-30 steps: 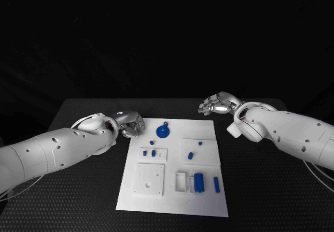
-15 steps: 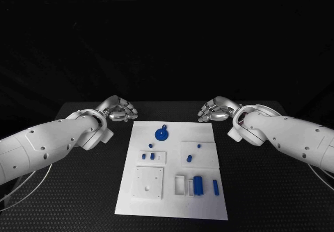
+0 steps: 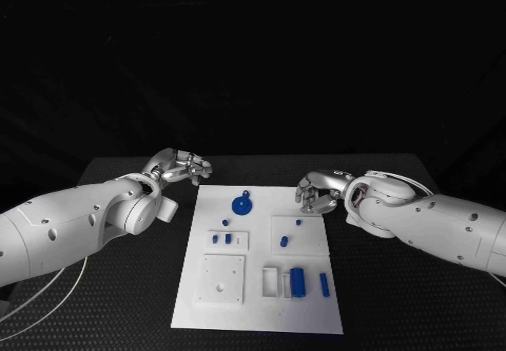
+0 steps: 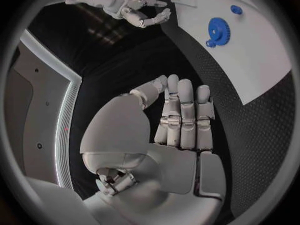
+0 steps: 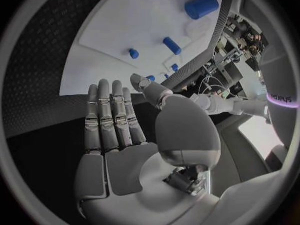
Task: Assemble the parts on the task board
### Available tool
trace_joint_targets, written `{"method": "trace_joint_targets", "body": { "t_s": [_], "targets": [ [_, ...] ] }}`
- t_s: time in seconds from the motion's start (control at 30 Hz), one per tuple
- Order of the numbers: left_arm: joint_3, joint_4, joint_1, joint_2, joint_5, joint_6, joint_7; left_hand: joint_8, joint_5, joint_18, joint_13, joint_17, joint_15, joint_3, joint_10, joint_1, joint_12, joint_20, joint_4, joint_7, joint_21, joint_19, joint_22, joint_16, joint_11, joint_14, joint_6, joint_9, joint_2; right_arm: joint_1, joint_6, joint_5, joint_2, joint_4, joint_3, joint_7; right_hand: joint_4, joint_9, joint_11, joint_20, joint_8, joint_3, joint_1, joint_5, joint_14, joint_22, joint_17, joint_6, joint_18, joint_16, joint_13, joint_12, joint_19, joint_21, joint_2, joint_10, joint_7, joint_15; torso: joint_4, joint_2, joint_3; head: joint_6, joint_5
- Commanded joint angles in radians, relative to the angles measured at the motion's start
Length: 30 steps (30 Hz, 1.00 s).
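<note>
Black table; white task board lying flat at centre.

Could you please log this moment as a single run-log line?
left hand: open, off the task board far left corner | right hand: open, at board's right edge | blue gear: flat on board | parts untouched

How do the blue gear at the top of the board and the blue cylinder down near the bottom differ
The gear is a flat round disc lying on the bare far end of the task board; the cylinder is long and rod-like, lying at the near end beside a white block. The gear looks wider across. Both are blue, and neither hand touches them.
</note>
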Motion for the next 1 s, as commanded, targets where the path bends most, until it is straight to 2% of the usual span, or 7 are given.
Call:
{"method": "trace_joint_targets", "body": {
  "t_s": [0.03,0.07,0.3,0.4,0.63,0.9,1.0],
  "targets": [
    [0.000,0.010,0.001,-0.002,0.124,0.029,0.059,-0.008,-0.004,-0.007,-0.003,-0.001,0.007,-0.004,-0.018,-0.012,-0.007,-0.055,-0.002,0.004,-0.007,-0.002,0.014,-0.005,0.007,-0.002,-0.012,-0.004,-0.006,-0.003,0.005,-0.157,-0.004,0.018,-0.003,-0.045,0.003,-0.002,0.006,-0.004,-0.005,0.003,-0.007,-0.083,0.014,0.002,0.008,-0.001,-0.010,0.003,-0.002,-0.029,0.013,0.007,-0.019,0.006,-0.002,-0.002,-0.0003,0.000,-0.0010,0.003,-0.002],
    [0.000,0.013,0.001,-0.003,0.125,0.029,0.062,-0.009,-0.004,-0.008,-0.004,-0.001,0.008,-0.005,-0.021,-0.013,-0.009,-0.054,-0.002,0.004,-0.008,-0.002,0.014,-0.006,0.008,-0.003,-0.013,-0.004,-0.007,-0.004,0.004,-0.164,-0.004,0.022,-0.005,-0.048,0.006,-0.003,0.008,-0.006,-0.007,-0.003,-0.014,-0.099,0.019,0.003,0.010,-0.003,-0.010,0.005,-0.004,-0.039,0.017,0.009,-0.027,0.004,-0.004,-0.004,-0.0001,0.000,-0.0010,0.003,-0.005],
    [0.000,0.027,0.001,-0.006,0.134,0.029,0.064,-0.014,-0.004,-0.008,-0.005,-0.001,0.010,-0.005,-0.028,-0.017,-0.011,-0.052,-0.002,0.007,-0.009,-0.004,0.015,-0.009,0.011,-0.006,-0.018,-0.005,-0.008,-0.011,0.005,-0.203,-0.005,0.043,-0.015,-0.058,0.012,-0.004,0.014,-0.010,-0.010,-0.009,-0.018,-0.102,0.026,0.005,0.017,-0.006,-0.010,0.003,-0.007,-0.068,0.026,0.012,-0.045,0.002,-0.004,-0.008,-0.0004,0.001,0.0001,0.002,-0.011],
    [0.000,0.027,0.001,-0.006,0.135,0.029,0.065,-0.015,-0.005,-0.008,-0.005,-0.001,0.011,-0.006,-0.029,-0.018,-0.011,-0.052,-0.003,0.008,-0.010,-0.004,0.015,-0.010,0.012,-0.007,-0.019,-0.006,-0.009,-0.013,0.012,-0.207,-0.009,0.056,-0.020,-0.060,0.013,-0.003,0.015,-0.011,-0.010,-0.007,-0.016,-0.101,0.026,0.005,0.018,-0.005,-0.010,0.002,-0.008,-0.073,0.026,0.011,-0.049,0.003,-0.005,-0.009,0.0000,0.001,0.0003,-0.002,-0.012],
    [0.000,0.022,0.001,-0.009,0.135,0.028,0.064,-0.016,-0.005,-0.007,-0.005,-0.002,0.012,-0.007,-0.031,-0.020,-0.012,-0.051,-0.003,0.008,-0.010,-0.004,0.016,-0.011,0.012,-0.007,-0.020,-0.006,-0.011,-0.016,0.016,-0.229,-0.010,0.073,-0.034,-0.064,0.016,-0.004,0.016,-0.010,-0.010,-0.001,-0.010,-0.099,0.025,0.004,0.021,-0.002,-0.010,-0.003,-0.008,-0.088,0.024,0.008,-0.056,0.007,-0.006,-0.008,-0.0032,0.003,0.0025,0.001,-0.008],
    [0.000,0.003,0.001,-0.010,0.135,0.027,0.067,-0.018,-0.005,-0.007,-0.005,-0.002,0.012,-0.007,-0.033,-0.021,-0.012,-0.051,-0.003,0.009,-0.010,-0.004,0.016,-0.012,0.013,-0.008,-0.021,-0.006,-0.012,-0.021,0.015,-0.262,0.000,0.081,-0.040,-0.069,0.019,-0.003,0.016,-0.009,-0.006,0.016,0.005,-0.098,0.026,0.005,0.026,0.011,-0.010,-0.008,-0.007,-0.106,0.023,0.006,-0.061,0.016,-0.009,-0.008,-0.0007,0.003,0.0027,0.000,-0.008],
    [0.000,0.003,0.001,-0.010,0.135,0.027,0.068,-0.018,-0.005,-0.007,-0.005,-0.002,0.012,-0.007,-0.033,-0.021,-0.012,-0.051,-0.003,0.009,-0.010,-0.005,0.016,-0.013,0.013,-0.009,-0.021,-0.006,-0.012,-0.025,0.009,-0.279,0.006,0.073,-0.048,-0.074,0.022,-0.002,0.014,-0.009,-0.003,0.027,0.012,-0.099,0.029,0.006,0.029,0.019,-0.010,-0.009,-0.005,-0.112,0.025,0.007,-0.062,0.025,-0.011,-0.009,-0.0006,0.003,0.0024,-0.002,-0.008]
  ]
}}
